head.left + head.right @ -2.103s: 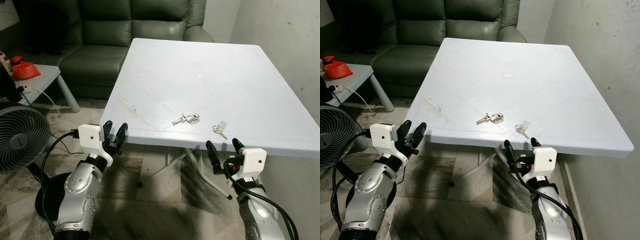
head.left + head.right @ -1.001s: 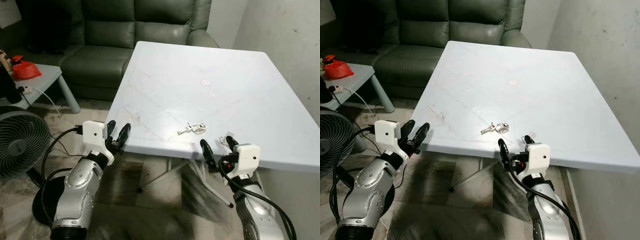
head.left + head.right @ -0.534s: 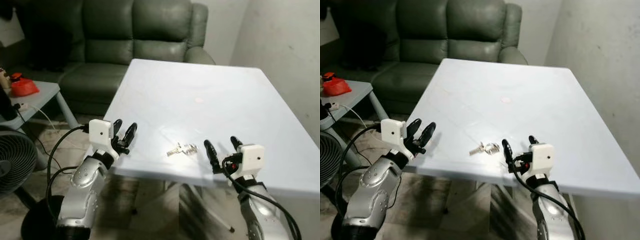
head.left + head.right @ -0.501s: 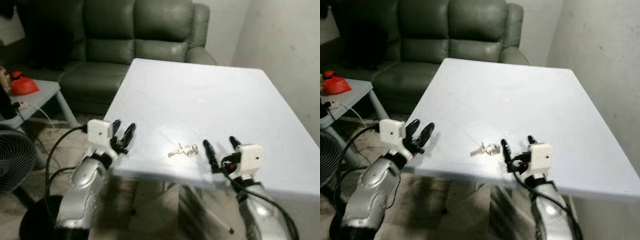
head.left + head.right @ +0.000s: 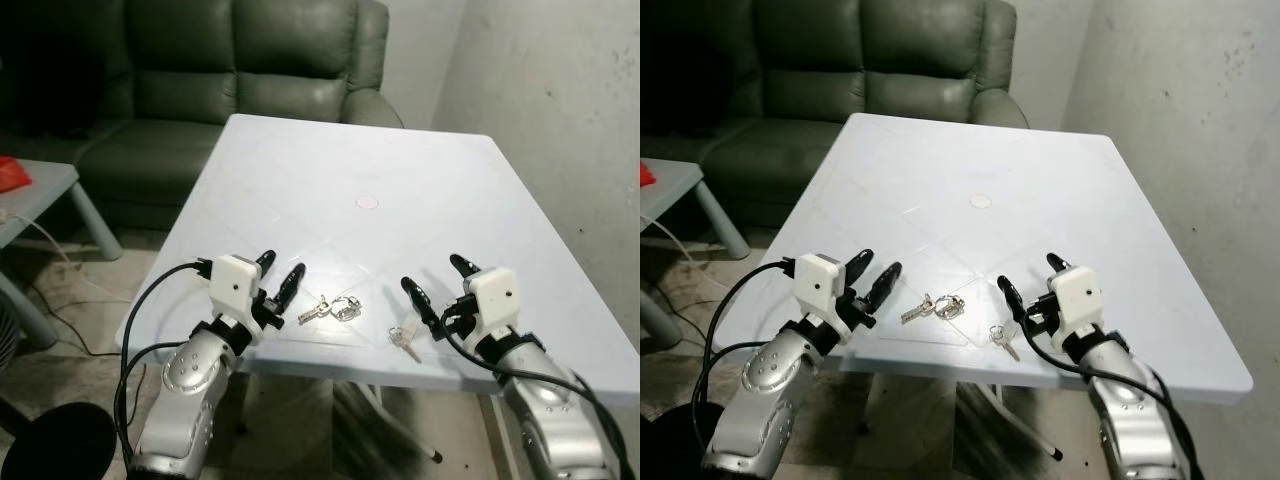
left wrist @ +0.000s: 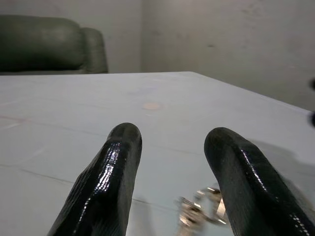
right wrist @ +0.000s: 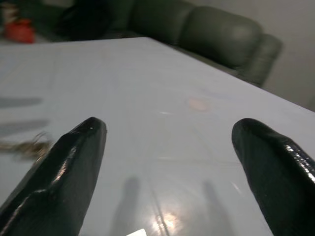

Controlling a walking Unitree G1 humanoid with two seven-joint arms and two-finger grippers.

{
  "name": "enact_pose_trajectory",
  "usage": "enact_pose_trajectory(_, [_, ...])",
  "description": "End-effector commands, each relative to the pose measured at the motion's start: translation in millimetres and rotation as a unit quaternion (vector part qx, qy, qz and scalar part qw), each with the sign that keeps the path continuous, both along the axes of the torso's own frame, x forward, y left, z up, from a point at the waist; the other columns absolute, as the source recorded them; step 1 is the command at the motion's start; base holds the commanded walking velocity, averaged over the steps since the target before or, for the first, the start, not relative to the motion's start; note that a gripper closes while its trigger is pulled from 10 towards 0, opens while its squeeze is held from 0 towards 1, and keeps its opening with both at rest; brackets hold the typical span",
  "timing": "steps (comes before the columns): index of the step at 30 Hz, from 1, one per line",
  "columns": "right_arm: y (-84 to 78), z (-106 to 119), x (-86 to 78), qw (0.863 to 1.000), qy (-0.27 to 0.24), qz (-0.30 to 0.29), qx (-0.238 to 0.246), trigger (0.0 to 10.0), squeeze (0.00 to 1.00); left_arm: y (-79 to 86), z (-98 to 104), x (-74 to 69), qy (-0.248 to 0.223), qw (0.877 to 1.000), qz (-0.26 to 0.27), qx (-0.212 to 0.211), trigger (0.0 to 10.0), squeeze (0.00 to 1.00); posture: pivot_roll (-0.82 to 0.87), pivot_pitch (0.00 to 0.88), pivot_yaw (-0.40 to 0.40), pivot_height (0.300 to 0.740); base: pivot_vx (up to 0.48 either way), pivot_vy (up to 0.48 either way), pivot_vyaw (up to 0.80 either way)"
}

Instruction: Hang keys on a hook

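Observation:
A silver bunch of keys on a ring lies near the front edge of the white table. A second small key with a white tag rests to its right, close to the edge. My left gripper hovers open just left of the bunch, fingers pointing past it; the bunch lies low between its fingers in the left wrist view. My right gripper is open over the table, just right of the tagged key. No hook can be made out.
A dark green sofa stands behind the table. A pale side table is at the left, with a cable on the floor. A bare wall runs along the table's right side. A round mark sits mid-table.
The camera has come closer and higher over the table. Both grippers now reach over the table's front edge, on either side of the keys, where before they hung below it.

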State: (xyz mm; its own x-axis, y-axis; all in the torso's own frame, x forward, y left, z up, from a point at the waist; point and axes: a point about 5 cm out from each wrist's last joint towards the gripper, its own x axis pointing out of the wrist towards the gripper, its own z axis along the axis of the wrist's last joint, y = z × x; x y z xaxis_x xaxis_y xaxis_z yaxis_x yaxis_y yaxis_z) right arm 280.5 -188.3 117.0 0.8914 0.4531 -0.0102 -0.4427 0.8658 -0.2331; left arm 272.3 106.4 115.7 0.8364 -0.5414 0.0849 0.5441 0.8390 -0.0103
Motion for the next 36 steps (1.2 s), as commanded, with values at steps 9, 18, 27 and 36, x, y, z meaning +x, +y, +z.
enact_pose_trajectory(9, [7.4,-7.2,4.9,0.994,0.031,0.088,-0.063,10.0,0.00,-21.7,-3.0,-20.2,0.009,0.998,-0.061,-0.005,10.0,0.00,-0.13,0.034,-0.053,0.740,0.000,0.000,0.00])
enact_pose_trajectory(18, [16.2,-21.8,11.6,0.986,0.065,0.132,-0.079,10.0,0.00,-22.7,-1.8,-30.0,0.009,0.999,-0.052,-0.009,10.0,0.00,-0.10,0.075,-0.078,0.740,0.000,0.000,0.00])
enact_pose_trajectory(27, [10.8,-32.3,17.3,0.981,0.099,0.149,-0.071,7.9,0.00,-21.7,-2.5,-36.5,0.014,0.999,-0.044,-0.007,10.0,0.00,-0.08,0.092,-0.086,0.740,0.000,0.000,0.00])
enact_pose_trajectory(36, [-7.7,-31.4,16.1,0.977,0.121,0.170,-0.051,9.8,0.00,-19.6,-0.3,-34.2,0.013,0.999,-0.042,-0.006,10.0,0.00,-0.09,0.094,-0.074,0.740,0.000,0.000,0.00])
